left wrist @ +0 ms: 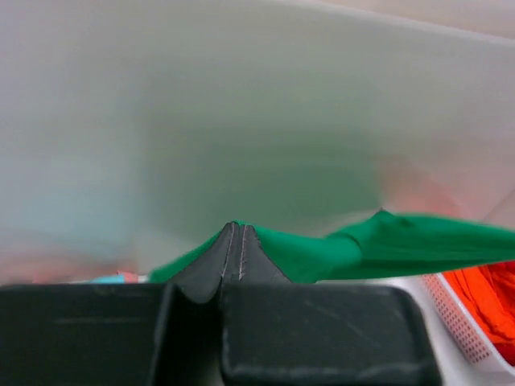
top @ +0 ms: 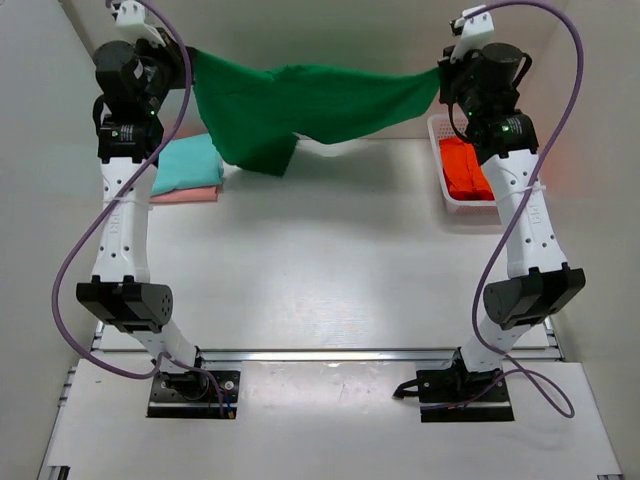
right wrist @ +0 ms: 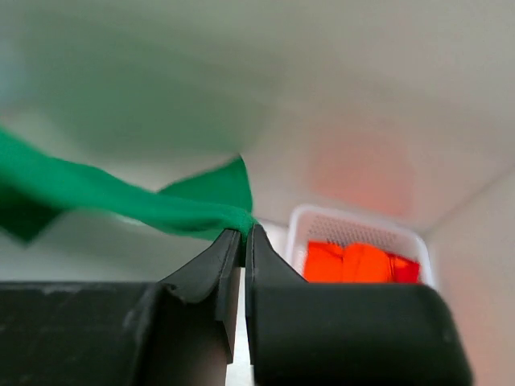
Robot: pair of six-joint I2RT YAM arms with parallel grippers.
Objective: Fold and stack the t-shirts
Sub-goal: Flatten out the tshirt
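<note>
Both arms are raised upright from their bases, wrists turned inward. The green shirt [top: 300, 105] is held stretched in the air between them, left of the basket [top: 470, 208], with one part sagging lower. The left gripper [left wrist: 233, 235] is closed on one edge of it, and the right gripper [right wrist: 243, 235] on the opposite edge, above the basket. An orange-red shirt [top: 465, 168] is seen inside the basket. A teal shirt [top: 185, 162] is laid upon a pink shirt [top: 185, 195] well left of the basket.
</note>
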